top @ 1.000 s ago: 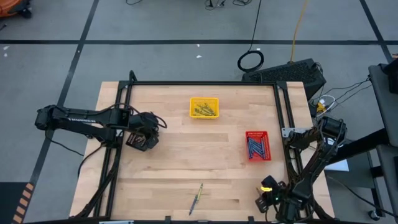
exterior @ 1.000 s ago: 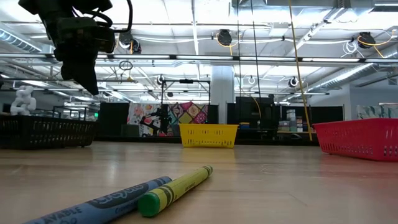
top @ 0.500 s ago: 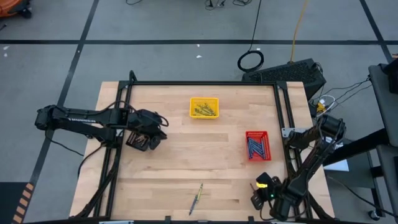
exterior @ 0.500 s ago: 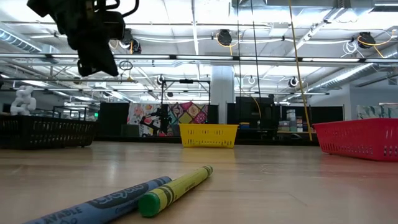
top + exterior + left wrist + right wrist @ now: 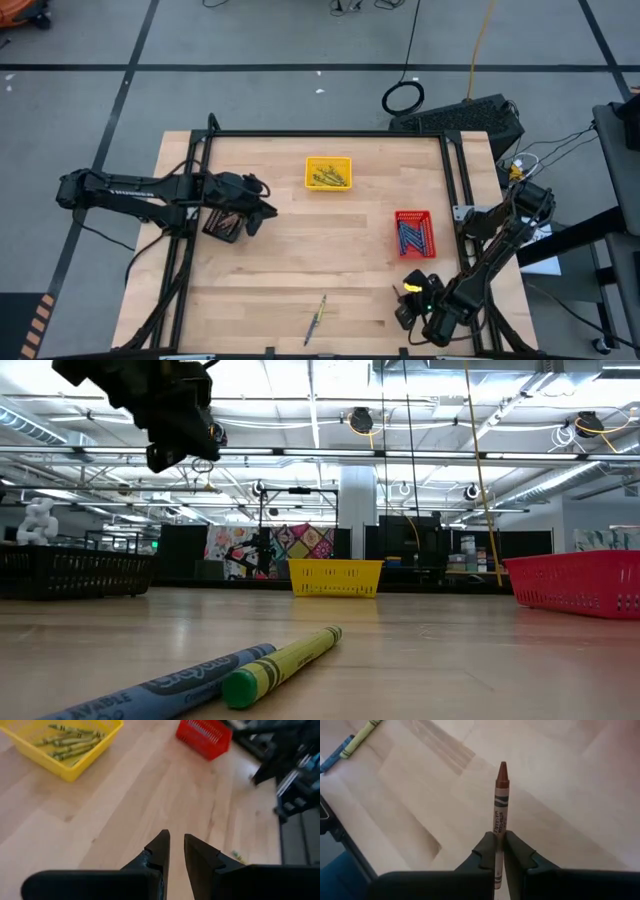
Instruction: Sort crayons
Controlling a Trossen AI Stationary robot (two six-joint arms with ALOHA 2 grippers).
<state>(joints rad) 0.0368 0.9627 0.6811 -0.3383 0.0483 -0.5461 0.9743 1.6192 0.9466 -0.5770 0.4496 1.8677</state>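
Note:
A brown crayon (image 5: 501, 800) sticks out from my right gripper (image 5: 405, 300), which is shut on it above the table's near right part. A blue crayon (image 5: 170, 685) and a yellow crayon (image 5: 285, 660) lie side by side flat on the table near its front edge (image 5: 317, 318). Olive-yellow crayons lie in the yellow tray (image 5: 328, 172), and blue ones in the red tray (image 5: 413, 233). At the table's left, my left gripper (image 5: 262, 210) hangs beside the black tray (image 5: 222, 225). Its fingers (image 5: 160, 850) stand slightly apart with nothing between them. My right gripper pinches the brown crayon between its two fingers, on the wrapped barrel near its blunt end (image 5: 499, 839). The fingers lie along the crayon and slant down toward the table. The pointed tip (image 5: 503, 769) juts out beyond the fingertips, and the crayon is clear of the wood.
The table's black frame rails (image 5: 330, 134) run along its far, left and right sides. Bare wood lies between the three trays and the two loose crayons. My right arm (image 5: 500, 240) stretches along the right edge.
My left gripper has tipped up from pointing down to a shallower slant. It has also risen a little and shifted toward the table's right. My right gripper has carried the brown crayon along the near edge toward the table's left and slightly farther in, and has turned about somewhat.

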